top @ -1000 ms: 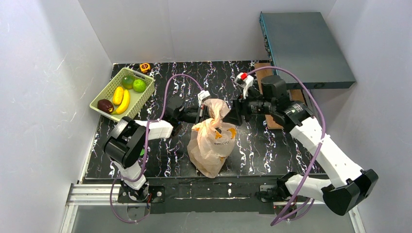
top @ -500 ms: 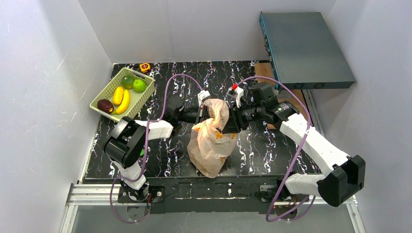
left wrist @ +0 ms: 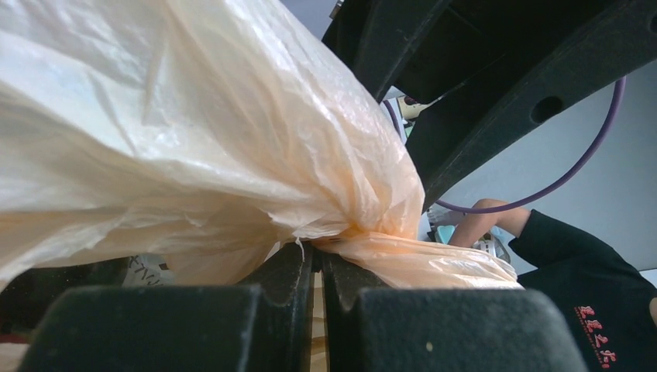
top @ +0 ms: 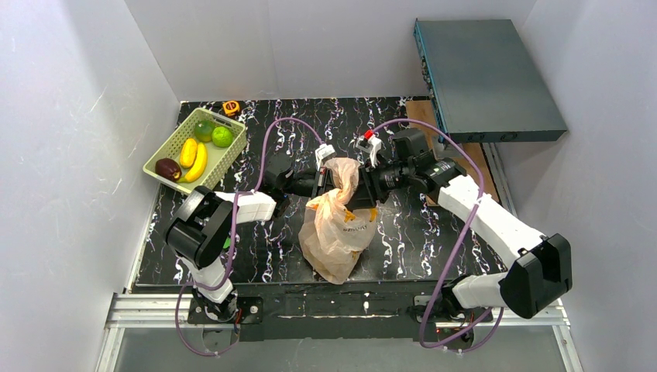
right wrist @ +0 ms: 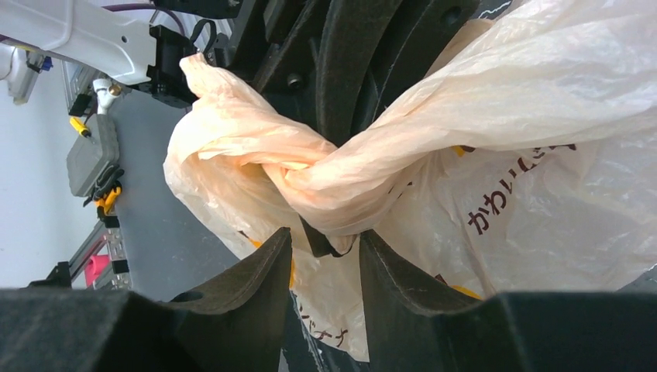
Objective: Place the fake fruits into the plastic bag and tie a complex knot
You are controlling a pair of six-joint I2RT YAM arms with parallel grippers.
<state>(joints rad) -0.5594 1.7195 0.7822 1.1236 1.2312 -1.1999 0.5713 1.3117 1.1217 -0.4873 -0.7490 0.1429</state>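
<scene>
The peach plastic bag (top: 337, 229) lies mid-table, its handles bunched and twisted upward (top: 346, 172). My left gripper (top: 321, 183) is shut on the bag's plastic from the left; the left wrist view shows the fingertips (left wrist: 294, 267) pinching a fold of the bag (left wrist: 194, 139). My right gripper (top: 366, 186) is open at the twist from the right. In the right wrist view its gripper (right wrist: 324, 248) has the fingers apart just under the twisted handles (right wrist: 325, 186). Bananas (top: 194, 159), a lime (top: 222, 136) and a plum (top: 167, 168) lie in the green basket (top: 235, 149).
A grey box (top: 488, 74) stands at the back right, a wooden board (top: 418, 116) beside it. A small yellow-black item (top: 231, 108) sits behind the basket. White walls close in on three sides.
My right arm has swung left and brought its open gripper up against the bag's twisted handles. The left gripper and the bag have stayed put.
</scene>
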